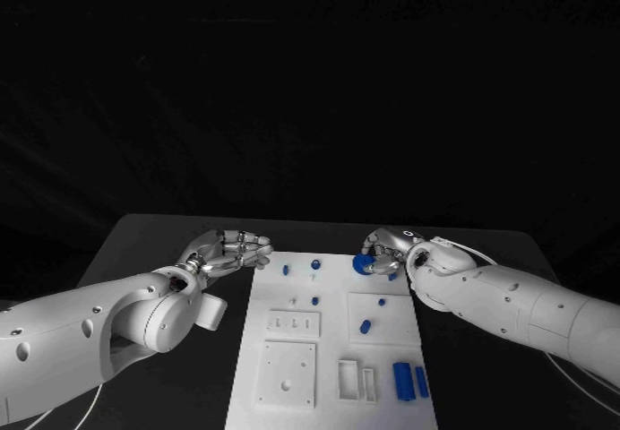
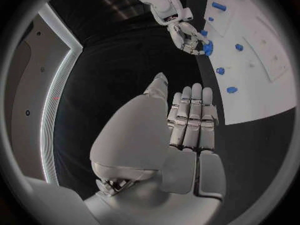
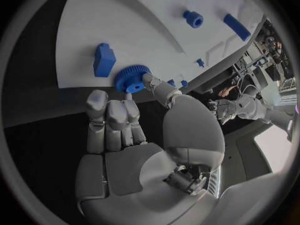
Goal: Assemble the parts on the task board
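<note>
The white task board (image 1: 330, 358) lies in the middle of the black table. My right hand (image 1: 391, 250) is at the board's far right corner and pinches a blue toothed gear (image 1: 365, 263) between thumb and fingers. The right wrist view shows that gear (image 3: 131, 79) at the board's edge, beside a blue block (image 3: 104, 60) lying on the board (image 3: 125, 25). My left hand (image 1: 230, 252) hovers by the board's far left corner, off the plate. Its fingers (image 2: 194, 116) lie side by side and hold nothing.
Small blue pegs (image 1: 315, 264) and a blue knob (image 1: 365, 326) stand on the board. Two blue bars (image 1: 411, 381) lie near its front right, next to a white frame (image 1: 357, 379). White plates (image 1: 287, 374) sit at front left. Black table (image 1: 155, 251) surrounds the board.
</note>
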You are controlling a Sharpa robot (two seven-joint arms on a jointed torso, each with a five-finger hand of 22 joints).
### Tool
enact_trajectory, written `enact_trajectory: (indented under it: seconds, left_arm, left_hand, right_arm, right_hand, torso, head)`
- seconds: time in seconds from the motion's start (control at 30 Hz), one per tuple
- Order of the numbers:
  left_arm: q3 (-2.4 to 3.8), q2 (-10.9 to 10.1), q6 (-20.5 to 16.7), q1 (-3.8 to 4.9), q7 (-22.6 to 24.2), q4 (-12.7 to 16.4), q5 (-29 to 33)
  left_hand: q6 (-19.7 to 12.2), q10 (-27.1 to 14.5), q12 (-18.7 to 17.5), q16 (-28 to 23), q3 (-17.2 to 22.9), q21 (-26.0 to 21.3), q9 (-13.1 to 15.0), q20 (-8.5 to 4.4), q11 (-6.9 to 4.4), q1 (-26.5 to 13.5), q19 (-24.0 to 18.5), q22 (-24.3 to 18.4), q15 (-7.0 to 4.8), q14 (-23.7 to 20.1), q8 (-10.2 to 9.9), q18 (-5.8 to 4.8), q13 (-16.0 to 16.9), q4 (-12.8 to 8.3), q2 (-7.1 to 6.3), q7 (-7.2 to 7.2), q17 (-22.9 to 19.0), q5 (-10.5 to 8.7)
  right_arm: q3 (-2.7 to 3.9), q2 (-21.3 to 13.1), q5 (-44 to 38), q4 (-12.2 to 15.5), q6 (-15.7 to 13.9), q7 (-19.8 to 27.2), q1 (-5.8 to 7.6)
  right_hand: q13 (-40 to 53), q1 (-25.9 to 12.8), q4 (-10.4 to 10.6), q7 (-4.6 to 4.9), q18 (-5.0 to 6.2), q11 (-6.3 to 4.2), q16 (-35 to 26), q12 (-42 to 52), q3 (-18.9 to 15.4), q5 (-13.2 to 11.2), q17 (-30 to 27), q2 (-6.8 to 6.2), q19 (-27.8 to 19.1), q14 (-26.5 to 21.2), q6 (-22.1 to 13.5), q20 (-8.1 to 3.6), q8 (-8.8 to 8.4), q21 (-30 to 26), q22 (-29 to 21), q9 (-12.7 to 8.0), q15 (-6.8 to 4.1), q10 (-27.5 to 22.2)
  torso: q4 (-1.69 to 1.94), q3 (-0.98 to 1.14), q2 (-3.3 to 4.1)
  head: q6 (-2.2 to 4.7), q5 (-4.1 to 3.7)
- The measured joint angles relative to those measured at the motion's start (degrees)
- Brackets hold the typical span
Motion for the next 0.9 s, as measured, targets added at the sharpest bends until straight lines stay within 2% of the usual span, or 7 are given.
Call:
enact_trajectory:
  seconds: [0.13, 0.27, 0.4, 0.57, 0.77, 0.9]
  left_arm:
    - [0.00, 0.00, 0.02, 0.00, -0.02, 0.00, 0.00]
    - [-0.01, 0.00, 0.05, 0.00, -0.04, -0.03, 0.00]
    - [-0.02, 0.00, 0.07, 0.00, -0.06, -0.03, 0.00]
    - [-0.02, -0.02, 0.10, 0.00, -0.08, -0.03, 0.00]
    - [-0.02, -0.08, 0.11, 0.00, -0.10, -0.01, 0.00]
    - [-0.02, -0.17, 0.11, 0.00, -0.12, 0.05, 0.00]
  left_hand:
    - [0.00, 0.00, 0.00, 0.00, 0.00, 0.00, 0.00, 0.00, 0.00, 0.00, 0.00, 0.00, 0.00, 0.00, 0.00, 0.00, 0.00, 0.00, 0.00, 0.00, 0.00, 0.00]
    - [0.00, 0.00, 0.00, 0.00, 0.00, 0.00, 0.00, 0.00, 0.00, 0.00, 0.00, -0.01, 0.00, 0.00, 0.00, -0.01, 0.00, 0.00, 0.00, 0.00, -0.01, 0.00]
    - [0.00, 0.00, 0.00, 0.00, 0.00, 0.00, 0.00, 0.00, 0.00, 0.00, 0.00, -0.01, 0.00, 0.00, 0.00, -0.01, -0.05, 0.00, 0.00, 0.00, -0.01, 0.00]
    - [0.00, 0.00, 0.00, 0.00, 0.00, 0.00, 0.01, 0.00, 0.00, 0.00, 0.00, -0.02, 0.00, 0.00, 0.00, -0.02, -0.05, 0.00, 0.00, 0.00, -0.01, 0.00]
    - [0.00, 0.00, 0.00, 0.00, 0.00, 0.00, -0.03, 0.00, 0.00, 0.00, 0.00, -0.02, 0.00, 0.00, 0.00, -0.03, -0.05, 0.00, 0.00, 0.00, -0.02, 0.00]
    - [0.00, 0.00, 0.00, 0.00, 0.00, 0.00, -0.04, 0.00, 0.00, 0.00, 0.00, -0.02, 0.00, 0.00, 0.00, -0.04, -0.04, 0.00, 0.00, 0.00, -0.02, 0.00]
  right_arm:
    - [0.00, 0.07, -1.97, 0.05, -0.56, 0.00, -0.20]
    - [-0.04, 0.12, -4.14, 0.08, -1.51, -0.01, -0.47]
    - [-0.21, 0.14, -6.01, 0.25, -2.57, 0.00, -0.78]
    - [-0.33, 0.14, -7.79, 0.39, -3.88, 0.00, -1.14]
    - [-0.43, 0.06, -8.96, 0.59, -4.60, -0.13, -1.30]
    - [-0.48, -0.20, -9.20, 1.06, -4.89, -0.41, -1.37]
  right_hand:
    - [0.00, 0.11, -0.09, 0.00, 0.00, 0.00, 0.00, 0.00, 0.09, 0.00, 0.00, 0.11, -0.09, 0.00, 0.00, -0.08, 0.00, 0.00, 0.00, 0.06, 0.00, 0.00]
    - [0.13, 0.66, -0.60, -0.53, 0.00, -0.31, 0.00, 0.45, 0.55, -1.33, 0.23, -0.44, -0.10, 0.01, 0.53, -0.08, 0.39, 0.34, 0.00, 0.06, -0.01, 0.71]
    - [0.13, 1.11, -1.04, -0.53, 0.00, -0.31, -0.24, 0.49, 0.87, -1.90, 0.42, -0.90, -0.11, 0.19, 0.53, -0.08, 0.37, 0.67, 0.00, 0.05, -0.18, 0.72]
    - [0.13, 1.11, -1.18, -0.96, 0.00, -0.61, -0.24, 0.71, 1.06, -2.45, 0.60, -0.90, -0.11, 0.20, 0.97, -0.08, 0.73, 0.67, -0.01, 0.12, -0.20, 1.03]
    - [0.13, 1.10, -0.11, -1.10, 0.00, -0.95, -0.52, 0.73, 3.41, -3.58, 0.99, -0.91, -0.23, 0.20, 1.11, 0.00, 1.09, 0.91, -0.01, 0.13, -0.61, 1.36]
    - [0.13, 1.09, 0.08, -1.10, -0.01, -1.03, -0.72, 0.73, 3.73, -3.60, 1.00, -0.92, -0.37, 0.31, 1.11, 0.01, 1.14, 0.91, -0.01, 0.14, -0.74, 1.43]
  torso:
    - [-0.04, 0.03, 0.00]
    - [-0.06, 0.03, -0.01]
    - [-0.06, 0.03, -0.01]
    - [-0.07, 0.03, -0.02]
    - [-0.06, 0.03, -0.03]
    - [-0.06, 0.00, -0.03]
  head:
    - [-0.07, 0.03]
    - [-0.17, 0.04]
    - [-0.26, 0.03]
    - [-0.40, -0.03]
    - [-0.45, -0.15]
    - [-0.45, -0.25]
